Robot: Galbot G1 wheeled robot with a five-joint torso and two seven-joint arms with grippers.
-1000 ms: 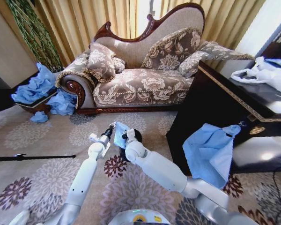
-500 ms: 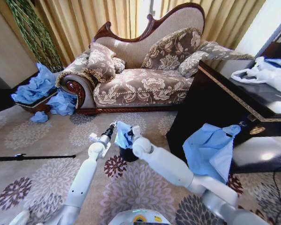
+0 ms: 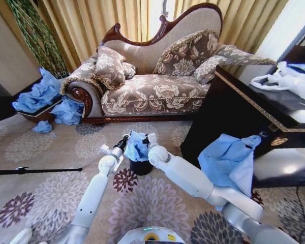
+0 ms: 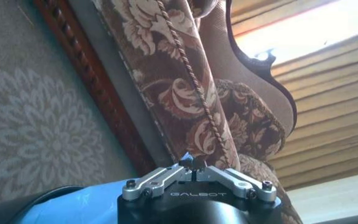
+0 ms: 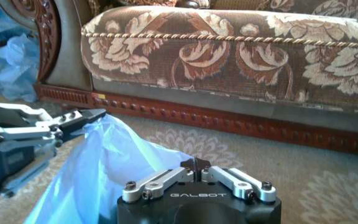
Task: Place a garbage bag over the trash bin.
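Blue garbage bag (image 3: pixel 136 147) stretched above trash bin (image 3: pixel 141 167) on open carpet (image 3: pixel 51 168), left gripper (image 3: pixel 125 140) pinched shut on its left edge, right gripper (image 3: pixel 146 140) pinched shut on its right edge. Sofa (image 3: pixel 152 91) beyond, dark cabinet (image 3: pixel 229 117) close on right.

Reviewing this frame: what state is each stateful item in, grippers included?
garbage bag: held up by its edge between both grippers, hanging over the bin, not pulled over the rim.
trash bin: upright on the carpet, top hidden by the bag.
left gripper: shut on the bag's edge.
right gripper: shut on the bag's opposite edge.
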